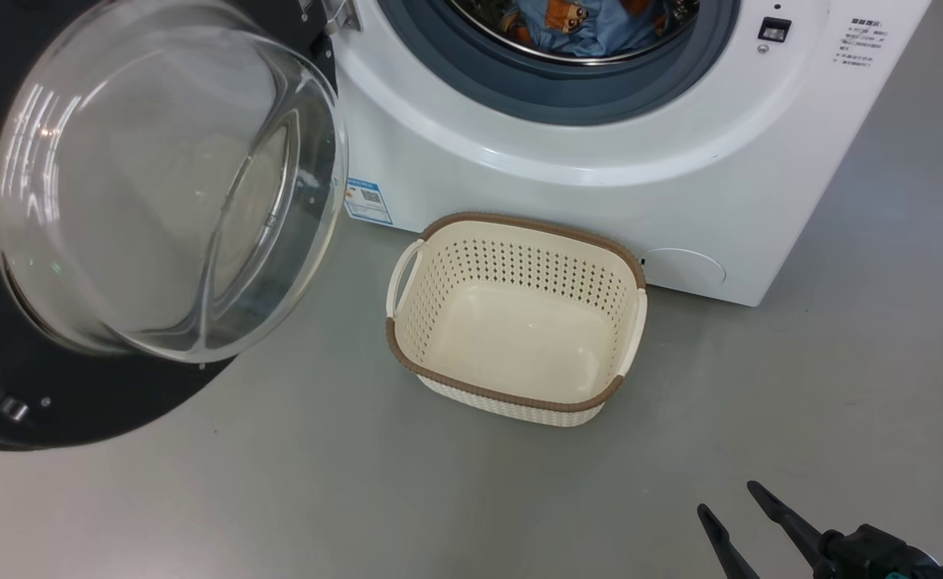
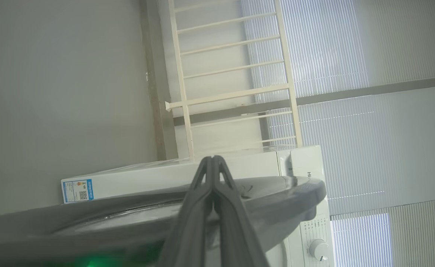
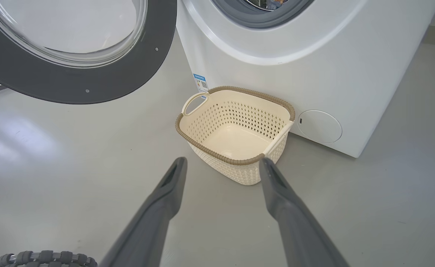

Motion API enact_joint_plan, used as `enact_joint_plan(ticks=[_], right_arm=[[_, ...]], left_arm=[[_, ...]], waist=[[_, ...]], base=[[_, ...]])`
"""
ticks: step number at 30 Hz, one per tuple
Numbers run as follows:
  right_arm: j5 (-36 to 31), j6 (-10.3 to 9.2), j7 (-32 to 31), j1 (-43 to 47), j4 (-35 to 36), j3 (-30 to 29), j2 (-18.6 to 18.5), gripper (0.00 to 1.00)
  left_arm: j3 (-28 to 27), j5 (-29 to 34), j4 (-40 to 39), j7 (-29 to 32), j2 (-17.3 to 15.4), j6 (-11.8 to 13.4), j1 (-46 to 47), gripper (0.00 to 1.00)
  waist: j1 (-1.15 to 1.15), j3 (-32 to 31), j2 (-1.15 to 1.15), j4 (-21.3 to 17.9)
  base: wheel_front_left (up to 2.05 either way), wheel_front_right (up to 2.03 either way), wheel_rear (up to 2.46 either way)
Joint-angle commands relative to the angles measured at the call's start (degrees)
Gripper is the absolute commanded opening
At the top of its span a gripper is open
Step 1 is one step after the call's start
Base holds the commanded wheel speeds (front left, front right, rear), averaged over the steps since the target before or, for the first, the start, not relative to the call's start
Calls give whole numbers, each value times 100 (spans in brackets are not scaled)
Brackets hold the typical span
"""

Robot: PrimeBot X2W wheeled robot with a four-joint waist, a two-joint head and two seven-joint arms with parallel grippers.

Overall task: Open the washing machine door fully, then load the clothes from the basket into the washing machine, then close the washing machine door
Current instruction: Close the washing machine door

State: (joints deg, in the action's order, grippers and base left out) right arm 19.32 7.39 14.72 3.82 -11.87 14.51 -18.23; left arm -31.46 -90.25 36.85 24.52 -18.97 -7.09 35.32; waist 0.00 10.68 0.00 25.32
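Observation:
The washing machine door (image 1: 77, 402) stands swung wide open at the left, its clear glass dome (image 1: 166, 185) facing me. Inside the drum of the white washing machine (image 1: 559, 153) lie the light blue clothes (image 1: 592, 24). On the floor against the machine's front sits the cream basket (image 1: 511, 398), with nothing in it. My right gripper (image 1: 726, 497) hovers open and empty at the lower right, short of the basket (image 3: 239, 174). My left gripper (image 2: 213, 158) is shut on nothing, its fingers lying over the door's grey edge (image 2: 276, 193); I cannot tell whether they touch it.
Grey floor (image 1: 358, 498) spreads in front of the basket and machine. A round service cover (image 1: 684, 265) sits low on the machine's front. A white ladder-like rack (image 2: 232, 89) leans by a blinded window behind the machine. A wheel with black rollers around its rim shows at the bottom left of the right wrist view.

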Motion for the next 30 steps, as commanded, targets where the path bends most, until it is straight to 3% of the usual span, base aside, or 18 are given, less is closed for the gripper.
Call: enact_joint_plan(ticks=[1, 10, 22, 30], right_arm=[[-51, 10, 28, -7, 121, 115, -106, 100], [-79, 10, 28, 3, 138, -86, 35, 100], [-91, 10, 28, -49, 64, -129, 409, 100], [-88, 10, 28, -123, 49, -133, 638, 100]], left_arm=[[64, -19, -185, 304, -278, -39, -25, 0], [192, -337, -871, 1375, -130, -39, -471, 0], [454, -351, -1575, 1994, 150, -39, -962, 0], [734, -394, -2049, 2362, 332, 36, -1132, 0]], waist=[[0, 14, 0, -35], [0, 55, 0, -51], [0, -168, 0, -45], [0, -286, 0, -309]], base=[[0, 0, 0], [0, 0, 0], [0, 0, 0], [0, 0, 0]])
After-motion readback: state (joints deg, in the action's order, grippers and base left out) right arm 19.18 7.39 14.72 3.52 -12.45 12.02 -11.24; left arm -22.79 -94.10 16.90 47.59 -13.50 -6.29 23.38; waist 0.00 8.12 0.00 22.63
